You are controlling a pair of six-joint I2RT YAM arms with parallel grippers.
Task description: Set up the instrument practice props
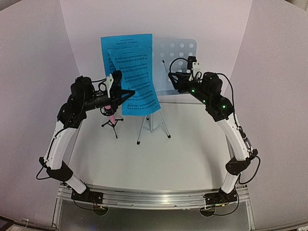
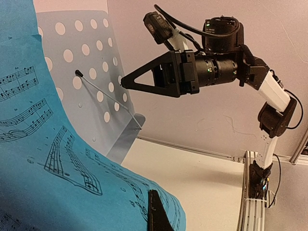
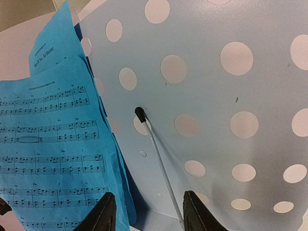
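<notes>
The pale blue-grey perforated music stand desk (image 1: 177, 60) (image 3: 216, 82) stands on its silver tripod (image 1: 153, 124) at the back of the table. Two bright blue sheets (image 1: 129, 72) (image 3: 45, 139) of music overlap and lean against the desk's left half. My left gripper (image 1: 126, 93) (image 2: 155, 195) is shut on the lower left part of the front blue sheet (image 2: 57, 159), which bows toward the camera. My right gripper (image 1: 169, 77) (image 3: 150, 216) is open in front of the desk's middle. The desk's thin wire page holder (image 3: 158, 154) (image 2: 107, 97) rises just inside its right finger, and the sheets' edge is beside the left one.
A small black tripod holding a pink object (image 1: 111, 118) stands left of the music stand, under my left gripper. Curved white walls (image 1: 38, 57) enclose the back and sides. A metal rail (image 1: 154, 197) runs along the table's near edge.
</notes>
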